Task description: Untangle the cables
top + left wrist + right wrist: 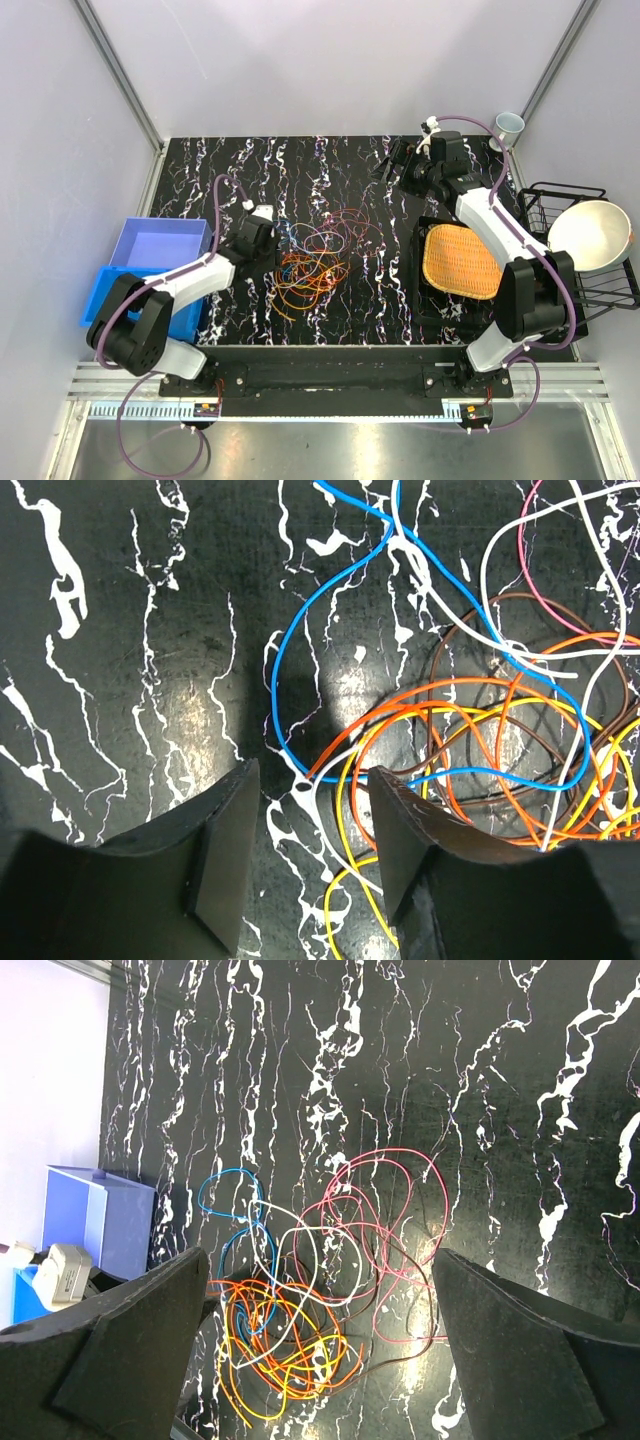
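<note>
A messy pile of thin bendy cables (318, 262) lies flat in loose loops mid-table: orange, yellow, red, pink, white, brown and blue, all crossing over.

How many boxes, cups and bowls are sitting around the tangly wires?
Blue plastic boxes: 2
Pale round cup: 1
White round bowl: 1
Total: 4
</note>
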Motion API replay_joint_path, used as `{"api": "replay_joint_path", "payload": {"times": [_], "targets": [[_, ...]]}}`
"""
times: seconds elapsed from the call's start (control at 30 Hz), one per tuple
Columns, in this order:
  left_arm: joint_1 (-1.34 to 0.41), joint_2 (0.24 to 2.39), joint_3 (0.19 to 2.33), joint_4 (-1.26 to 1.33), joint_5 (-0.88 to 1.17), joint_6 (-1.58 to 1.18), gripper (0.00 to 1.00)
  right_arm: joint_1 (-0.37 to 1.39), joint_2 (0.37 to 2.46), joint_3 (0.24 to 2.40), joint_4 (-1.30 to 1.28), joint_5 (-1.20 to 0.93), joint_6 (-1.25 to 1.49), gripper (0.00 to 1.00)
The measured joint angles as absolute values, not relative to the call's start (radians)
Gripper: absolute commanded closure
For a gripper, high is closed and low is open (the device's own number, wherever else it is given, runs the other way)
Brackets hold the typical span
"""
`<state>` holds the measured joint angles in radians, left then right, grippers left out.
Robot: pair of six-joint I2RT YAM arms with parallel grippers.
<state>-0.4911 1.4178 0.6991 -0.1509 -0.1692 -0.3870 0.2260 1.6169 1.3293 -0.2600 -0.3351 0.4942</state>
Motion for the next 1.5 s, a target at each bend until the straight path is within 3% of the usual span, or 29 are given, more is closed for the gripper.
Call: {"api": "replay_joint_path", "payload": {"times": [0.17,0.23,0.33,0.37,0.6,0.8,1.07,1.5], "targets": [[-0.492,1.452,0.707,-0.127,-0.169,-0.374,0.55,0.226,1.629,1.330,-0.260,-0.336,0.494,0.00],[-0.492,1.473,0.712,-0.117,-0.170,-0.370,0.61,0.226,1.638,1.331,-0.260,-0.337,0.494,0.00],[-0.492,1.488,0.713,-0.107,-0.171,-0.366,0.97,0.226,1.650,1.331,-0.260,-0.342,0.494,0.00],[-0.492,1.492,0.713,-0.105,-0.173,-0.363,1.00,0.226,1.654,1.331,-0.260,-0.342,0.494,0.00],[-0.501,1.470,0.805,-0.192,-0.177,-0.354,1.00,0.226,1.660,1.331,-0.260,-0.343,0.494,0.00],[-0.514,1.260,1.077,-0.370,-0.181,-0.340,1.00,0.225,1.660,1.331,-0.252,-0.367,0.494,0.00],[-0.521,1.025,1.421,-0.410,-0.118,-0.277,1.00,0.223,1.606,1.262,-0.127,-0.474,0.498,0.00],[-0.523,1.047,1.121,-0.536,-0.086,-0.252,1.00,0.225,1.464,1.127,0.225,-0.856,0.548,0.04]]}}
